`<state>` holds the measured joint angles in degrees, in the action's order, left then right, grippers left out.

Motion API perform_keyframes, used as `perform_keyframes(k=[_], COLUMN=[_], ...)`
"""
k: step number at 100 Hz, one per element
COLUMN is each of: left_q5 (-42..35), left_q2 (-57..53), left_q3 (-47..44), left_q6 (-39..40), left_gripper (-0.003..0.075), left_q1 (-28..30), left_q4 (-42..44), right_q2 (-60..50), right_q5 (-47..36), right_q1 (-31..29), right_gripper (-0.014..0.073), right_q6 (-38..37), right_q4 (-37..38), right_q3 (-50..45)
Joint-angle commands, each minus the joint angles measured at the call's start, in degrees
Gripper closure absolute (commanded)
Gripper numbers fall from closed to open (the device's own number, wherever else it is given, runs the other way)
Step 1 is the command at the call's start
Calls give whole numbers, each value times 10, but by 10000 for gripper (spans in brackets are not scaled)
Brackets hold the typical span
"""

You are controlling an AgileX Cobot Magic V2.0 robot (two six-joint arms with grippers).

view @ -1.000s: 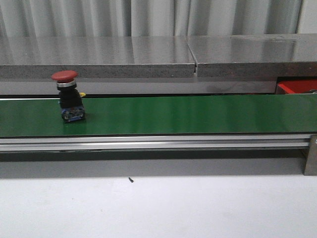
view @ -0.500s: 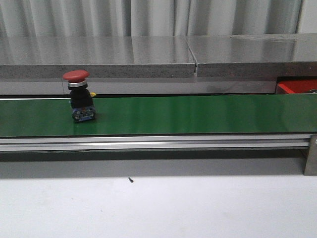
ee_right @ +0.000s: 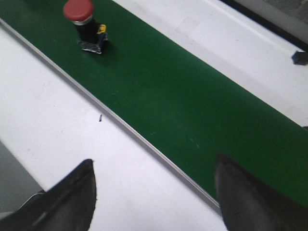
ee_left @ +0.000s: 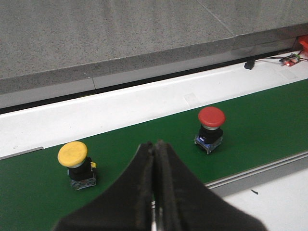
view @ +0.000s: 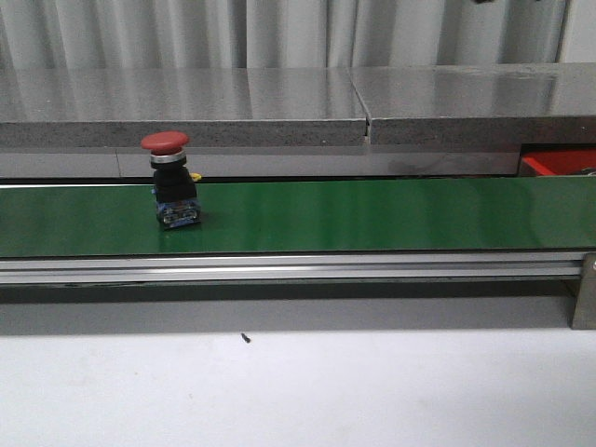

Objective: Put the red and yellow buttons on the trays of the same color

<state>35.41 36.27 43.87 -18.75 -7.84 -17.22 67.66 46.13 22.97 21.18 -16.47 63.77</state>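
A red button [view: 170,182] with a black body stands upright on the green belt [view: 372,216], left of centre in the front view. It also shows in the left wrist view as the red button [ee_left: 211,126] and in the right wrist view as the red button [ee_right: 83,21]. A yellow button [ee_left: 77,163] stands on the belt, seen only by the left wrist camera. My left gripper [ee_left: 155,144] is shut and empty, above the belt's near edge between the two buttons. My right gripper [ee_right: 154,166] is open over the white table, well away from the red button. A corner of the red tray [view: 561,164] shows at far right.
A grey stone ledge [view: 279,107] runs behind the belt. A metal rail [view: 279,270] borders the belt's front edge, with the white tabletop [view: 298,391] before it. A small dark speck [view: 246,338] lies on the table. A cable with a small board [ee_left: 288,60] lies beyond the belt.
The red button has travelled rightward along the belt. A dark part of my arm has come into the front view at the top edge, right of centre.
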Motion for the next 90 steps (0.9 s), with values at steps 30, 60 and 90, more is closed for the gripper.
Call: perform_keyframes(k=[30,60,90], left_q5=[-36,-36,-36], left_q2=[2,2,2], left_q3=[14,14,14], left_q6=[6,6,6], left_gripper=[739,739,739], left_q1=[-4,-4,-4], left_q4=[-13,-13,-13], right_q2=[179,318,416], right_q5=[31,48,41], right_q1=[86,117,117], right_gripper=[47,47,49], right_q6=[31,34,34], right_q4=[-7,-12,-17], right_q3=[188,296,381])
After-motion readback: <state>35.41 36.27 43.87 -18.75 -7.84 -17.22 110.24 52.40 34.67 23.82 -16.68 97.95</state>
